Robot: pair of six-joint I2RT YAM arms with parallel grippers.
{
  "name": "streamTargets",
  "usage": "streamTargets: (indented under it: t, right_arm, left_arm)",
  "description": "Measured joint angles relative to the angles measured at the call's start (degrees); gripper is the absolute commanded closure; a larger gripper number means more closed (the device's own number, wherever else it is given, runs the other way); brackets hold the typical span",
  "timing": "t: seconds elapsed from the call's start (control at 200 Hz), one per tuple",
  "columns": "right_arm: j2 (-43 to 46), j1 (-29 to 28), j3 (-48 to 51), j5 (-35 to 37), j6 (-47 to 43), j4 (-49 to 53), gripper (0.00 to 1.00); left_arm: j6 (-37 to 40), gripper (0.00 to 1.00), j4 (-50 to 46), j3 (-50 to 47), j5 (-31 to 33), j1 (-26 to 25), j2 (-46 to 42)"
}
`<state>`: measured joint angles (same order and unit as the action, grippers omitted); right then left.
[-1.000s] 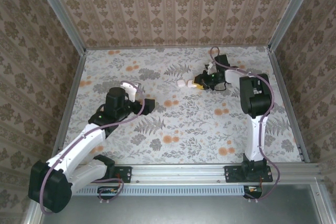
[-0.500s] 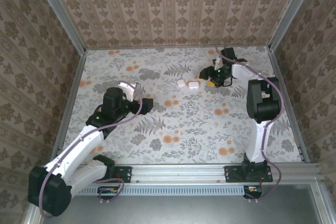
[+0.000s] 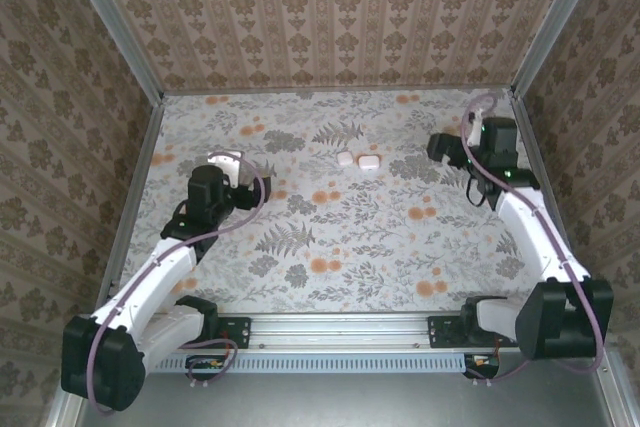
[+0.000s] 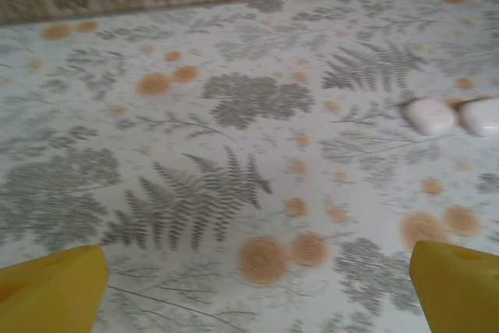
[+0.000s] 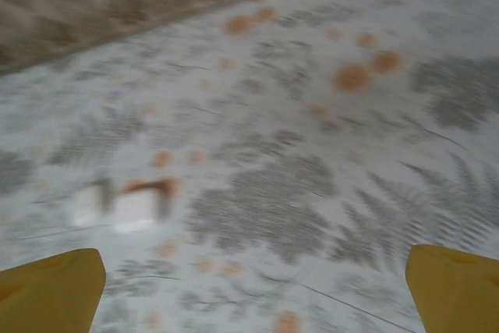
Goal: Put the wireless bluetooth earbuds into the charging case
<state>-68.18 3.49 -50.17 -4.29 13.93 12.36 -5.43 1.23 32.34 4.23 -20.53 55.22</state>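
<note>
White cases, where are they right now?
In the top view, one white case lies just left of the other white case, on the far middle of the table.

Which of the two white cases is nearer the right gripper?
The right-hand white case, beside its twin on the side facing the right gripper; the twin lies farther left.

I cannot read any words, numbers or signs here. Nothing I see has writing on it.
</note>
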Motion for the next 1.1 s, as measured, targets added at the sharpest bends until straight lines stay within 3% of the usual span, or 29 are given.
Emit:
streamTargets:
  t: [0.21, 0.415, 0.59, 0.895, 1.1]
  right_arm:
    - [0.5, 1.9, 17.6, 5.8, -1.7, -14.3, 0.00]
    - [-1.8, 1.9, 23.4, 6.1, -2.2, -30.4, 0.00]
    - [-4.9, 1.9, 29.7, 6.1, -2.2, -42.7, 0.00]
    - [-9.8, 1.3, 32.5, 8.4, -3.3, -59.4, 0.00]
    - [-13.3, -0.6, 31.7, 8.6, -5.6, -61.4, 0.00]
  left_arm:
    - [6.8, 0.00, 8.3, -2.0, 11.4, 0.5, 8.9]
    - [9.6, 0.00, 16.5, -5.7, 14.2, 3.0, 14.8]
    - [10.4, 0.00, 25.4, -11.4, 12.3, 7.1, 14.8]
    - [11.0, 0.00, 45.4, -18.6, 3.5, 17.7, 19.2]
    - [10.8, 0.00, 54.8, -18.3, -1.9, 18.4, 28.6]
